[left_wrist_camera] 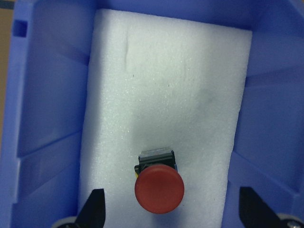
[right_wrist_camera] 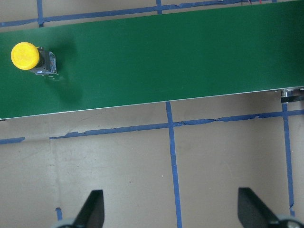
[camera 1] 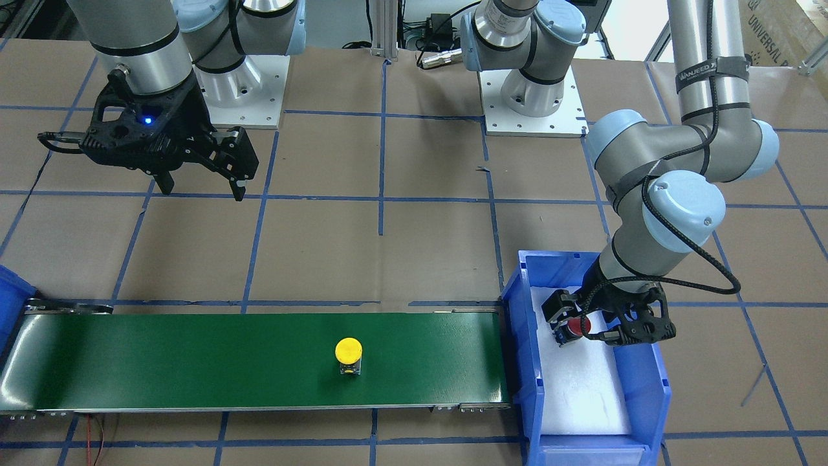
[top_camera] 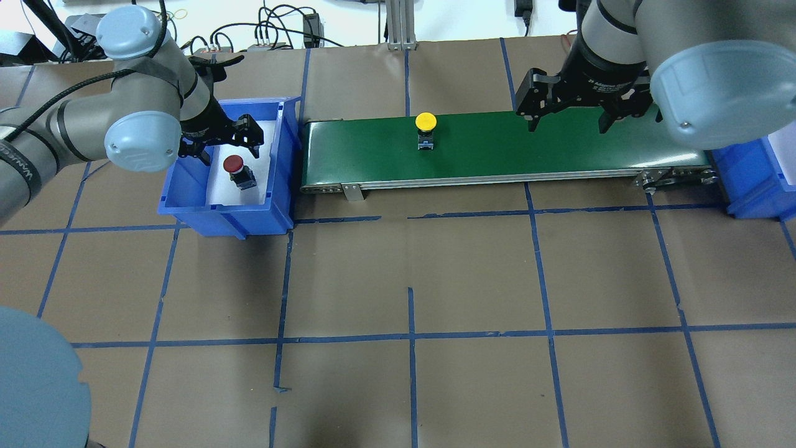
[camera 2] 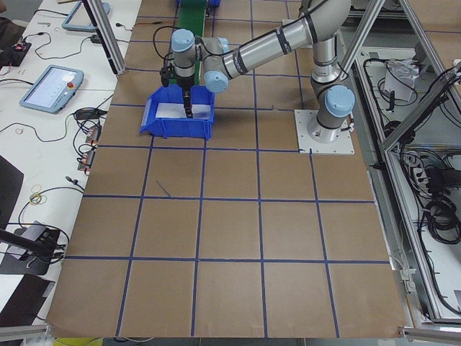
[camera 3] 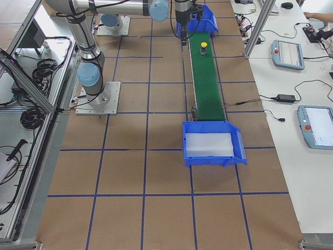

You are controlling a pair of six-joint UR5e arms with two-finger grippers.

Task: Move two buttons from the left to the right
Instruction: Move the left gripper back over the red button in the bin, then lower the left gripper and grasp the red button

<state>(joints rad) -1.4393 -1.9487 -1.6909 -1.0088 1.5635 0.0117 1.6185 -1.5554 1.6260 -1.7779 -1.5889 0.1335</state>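
The red button [left_wrist_camera: 159, 190] stands on white foam in the left blue bin [top_camera: 186, 205]; it also shows in the overhead view [top_camera: 234, 165] and the front view [camera 1: 576, 327]. My left gripper [left_wrist_camera: 173, 209] is open inside the bin, a finger on each side of the red cap and apart from it; it also shows in the overhead view [top_camera: 229, 151]. The yellow button [top_camera: 425, 124] stands upright mid-belt on the green conveyor [top_camera: 497, 155]; it also shows in the right wrist view [right_wrist_camera: 26, 56]. My right gripper [top_camera: 567, 127] is open and empty, raised beside the belt's right part.
A second blue bin [camera 3: 213, 156] with a white foam floor stands at the conveyor's right end. The brown table [top_camera: 410, 280] carries a blue tape grid. Both arm bases [camera 1: 533, 97] are bolted at the table's robot side.
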